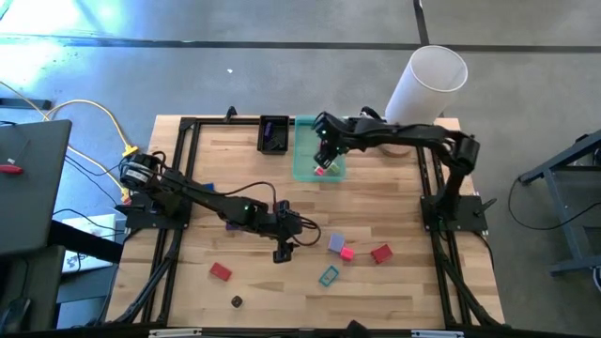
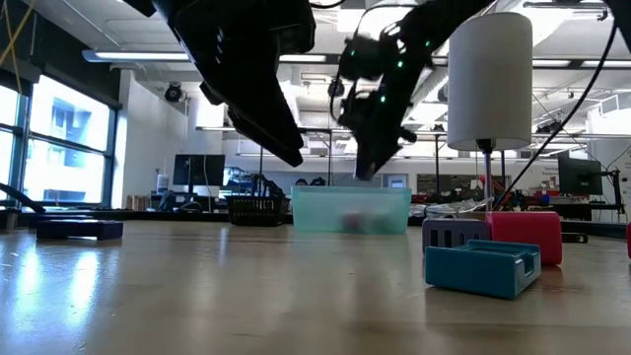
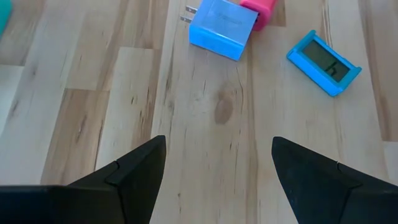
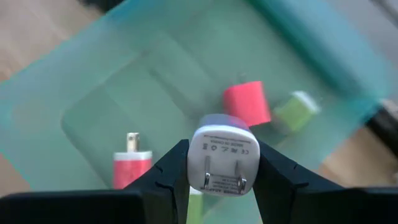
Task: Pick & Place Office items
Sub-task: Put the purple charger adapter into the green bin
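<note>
My right gripper hangs over the translucent green tray and is shut on a small white plug block. In the tray lie a pink-red block, a green piece and a red plug. My left gripper is open and empty above bare wood mid-table. Just beyond its fingers lie a blue block, a pink block and a teal piece. Two red blocks and a tiny black piece lie on the table. My right gripper pinches the white plug block by its two opposite side faces, one finger on each. The fingers come from above, pointing down. The block is lifted clear over the tray floor, and its two metal prongs face the wrist camera.
A small black tray sits left of the green tray at the far edge. A big white cylinder stands at the far right corner. Black frame rails run along the table's sides. Bare wood lies between the left gripper and the trays.
</note>
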You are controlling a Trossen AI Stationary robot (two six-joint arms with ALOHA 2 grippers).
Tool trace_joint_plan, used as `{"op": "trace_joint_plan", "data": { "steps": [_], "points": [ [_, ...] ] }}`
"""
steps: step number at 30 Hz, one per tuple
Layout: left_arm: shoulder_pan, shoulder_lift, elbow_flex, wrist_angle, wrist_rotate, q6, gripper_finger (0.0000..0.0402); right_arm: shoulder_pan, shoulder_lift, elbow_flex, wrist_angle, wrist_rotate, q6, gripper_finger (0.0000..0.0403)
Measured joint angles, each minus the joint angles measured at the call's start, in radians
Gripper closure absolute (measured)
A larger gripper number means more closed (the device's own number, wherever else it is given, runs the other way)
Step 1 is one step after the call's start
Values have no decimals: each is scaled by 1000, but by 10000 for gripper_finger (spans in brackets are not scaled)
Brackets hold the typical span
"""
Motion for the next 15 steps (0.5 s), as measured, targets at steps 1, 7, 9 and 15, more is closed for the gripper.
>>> {"op": "trace_joint_plan", "data": {
  "steps": [1, 7, 9, 15],
  "points": [
    [-2, 0, 0, -1, 0, 0, 119, -1, 15, 0, 2, -15, -2, 281],
    [-11, 0, 0, 0, 0, -9, 119, -1, 81, 0, 11, -52, -3, 281],
    [-12, 0, 0, 2, 0, -4, 119, -1, 95, 0, 25, -75, -3, 281],
    [-11, 0, 0, 11, 0, 0, 119, -20, 113, 0, 44, -91, 0, 281]
  ]
}}
